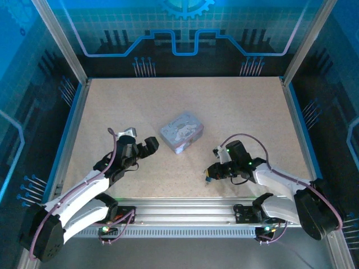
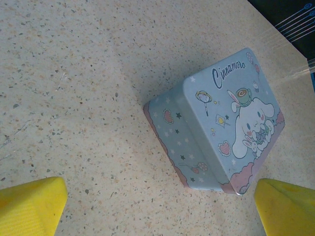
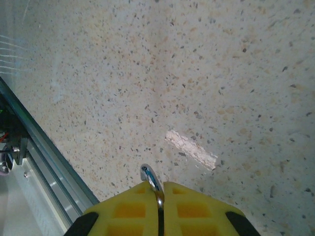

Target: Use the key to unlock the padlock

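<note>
Beige table (image 1: 241,106): speckled stone pattern, with blue walls around it.
Tin (image 1: 181,131): grey-blue, with a cartoon rabbit on the lid. It lies flat near the middle of the table, with one corner turned toward the arms.
Left arm: it rises from its base at the near-left corner and stretches forward and to the right. The wrist points at the tin.
Left gripper (image 1: 151,144): it is just left of the tin and apart from it. The jaws stand wide apart and hold nothing.
Left pads (image 2: 32,209): yellow, one at each lower corner of the wrist view. The tin lies beyond them, in line with the gap, and touches neither pad.
Right arm: the elbow is bent at the near-right corner and the forearm points left. A purple cable (image 1: 247,137) loops over it.
Right gripper (image 1: 209,174): it is to the right of the tin and nearer to the arms, well apart from the tin and low over the table. The jaws are pressed together on the padlock's shackle.
Padlock (image 3: 153,181): a thin bright metal shackle clamped between the right pads (image 3: 197,211). Its curved end sticks out above them, over bare table.
Rail (image 3: 44,162): aluminium, to the left of the right gripper in its wrist view.
Pale mark (image 3: 191,150): a small oblong patch on the table, just beyond the padlock.
</note>
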`<state>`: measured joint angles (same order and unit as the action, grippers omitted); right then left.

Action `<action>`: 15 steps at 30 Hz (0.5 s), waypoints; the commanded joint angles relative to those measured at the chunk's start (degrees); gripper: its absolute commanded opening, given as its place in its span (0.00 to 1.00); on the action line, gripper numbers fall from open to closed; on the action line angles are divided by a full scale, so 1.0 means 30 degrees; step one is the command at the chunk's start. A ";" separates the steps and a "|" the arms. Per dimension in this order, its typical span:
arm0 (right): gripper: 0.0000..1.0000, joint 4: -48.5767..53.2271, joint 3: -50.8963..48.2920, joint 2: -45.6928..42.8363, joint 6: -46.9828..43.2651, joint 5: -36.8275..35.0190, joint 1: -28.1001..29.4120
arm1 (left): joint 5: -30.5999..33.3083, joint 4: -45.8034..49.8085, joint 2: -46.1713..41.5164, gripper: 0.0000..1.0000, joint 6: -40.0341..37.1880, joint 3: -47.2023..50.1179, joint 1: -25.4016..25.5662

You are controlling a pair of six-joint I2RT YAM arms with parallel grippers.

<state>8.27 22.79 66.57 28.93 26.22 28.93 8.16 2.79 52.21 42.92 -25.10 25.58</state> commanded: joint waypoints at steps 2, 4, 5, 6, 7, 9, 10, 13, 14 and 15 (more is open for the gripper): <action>0.10 -0.1459 0.0080 0.1122 0.0025 0.0928 0.0198 | 0.0149 0.0236 -0.0183 0.99 -0.0375 0.0200 -0.0195; 0.11 -0.1851 0.0110 0.1628 -0.0004 0.0929 0.0192 | 0.0135 0.0242 -0.0192 0.99 -0.0389 0.0194 -0.0181; 0.12 -0.2065 0.0164 0.1919 -0.0033 0.0948 0.0185 | 0.0091 0.0276 -0.0173 0.99 -0.0386 0.0191 -0.0208; 0.12 -0.2273 0.0168 0.2189 -0.0061 0.0971 0.0198 | 0.0070 0.0293 -0.0175 0.99 -0.0389 0.0168 -0.0208; 0.13 -0.2492 0.0223 0.2532 -0.0057 0.1030 0.0198 | 0.0062 0.0331 -0.0184 0.99 -0.0389 0.0137 -0.0222; 0.13 -0.2857 0.0336 0.3207 -0.0087 0.1127 0.0165 | 0.0119 0.0421 -0.0171 0.99 -0.0389 0.0135 -0.0237; 0.13 -0.3029 0.0423 0.3589 -0.0092 0.1212 0.0171 | 0.0162 0.0454 -0.0159 0.99 -0.0360 0.0129 -0.0237; 0.13 -0.3305 0.0706 0.4634 -0.0149 0.1448 0.0168 | 0.0114 0.0479 -0.0171 0.99 -0.0345 0.0109 -0.0255; 0.13 -0.3415 0.0736 0.4864 -0.0124 0.1525 0.0162 | 0.0095 0.0507 -0.0170 0.99 -0.0360 0.0068 -0.0267; 0.13 -0.3576 0.0739 0.5083 -0.0099 0.1631 0.0143 | 0.0106 0.0550 -0.0175 0.99 -0.0359 0.0046 -0.0269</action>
<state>-0.62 24.14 79.96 28.91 29.87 28.93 8.14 2.87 52.21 42.92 -25.10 25.21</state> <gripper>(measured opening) 0.131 0.990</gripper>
